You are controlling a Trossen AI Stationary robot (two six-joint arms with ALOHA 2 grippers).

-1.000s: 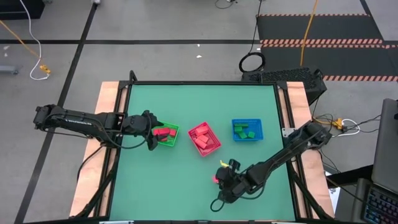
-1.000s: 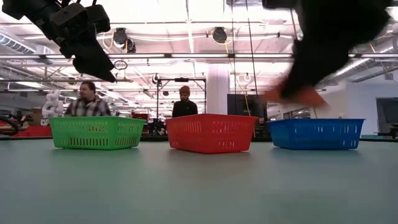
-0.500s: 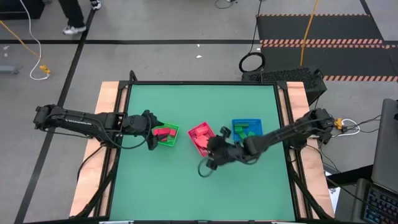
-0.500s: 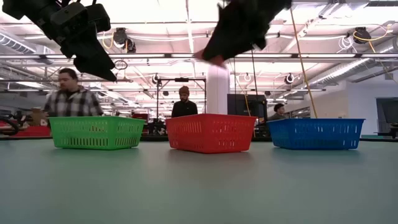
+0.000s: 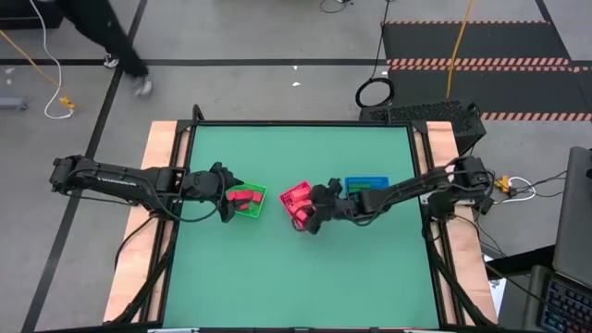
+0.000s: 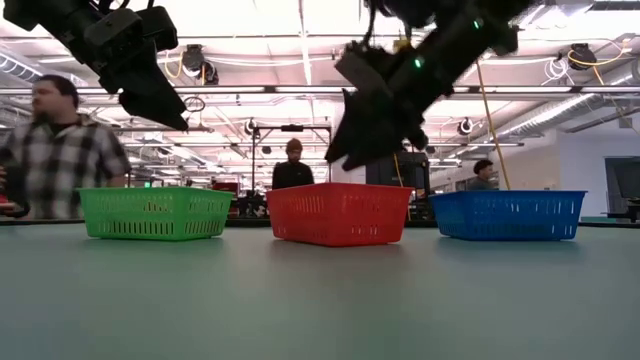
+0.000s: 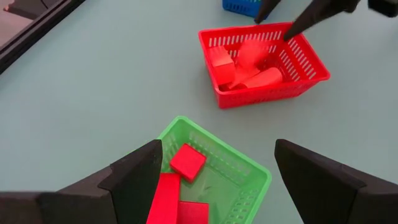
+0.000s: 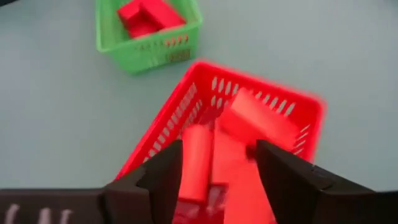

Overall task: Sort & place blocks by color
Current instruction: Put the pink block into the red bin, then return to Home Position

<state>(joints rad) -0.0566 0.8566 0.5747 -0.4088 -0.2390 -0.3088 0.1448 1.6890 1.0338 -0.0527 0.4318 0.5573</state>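
Three mesh baskets stand in a row mid-table. The green basket holds red blocks, and the red basket holds salmon-pink blocks. The blue basket holds green blocks and is partly under my right arm. My left gripper hangs open above the green basket's left side. My right gripper hovers open over the red basket's near side, clear of its rim in the low view. A blurred salmon-pink block shows inside the red basket beyond the fingers.
Bare green tabletop stretches along the near side and the far side. In the low view, people stand and walk in the room behind the baskets.
My right gripper has swung from the table's near edge toward the far side and left, coming over the red basket. The pink block seen at its fingertips earlier no longer shows there. My left arm has kept still.
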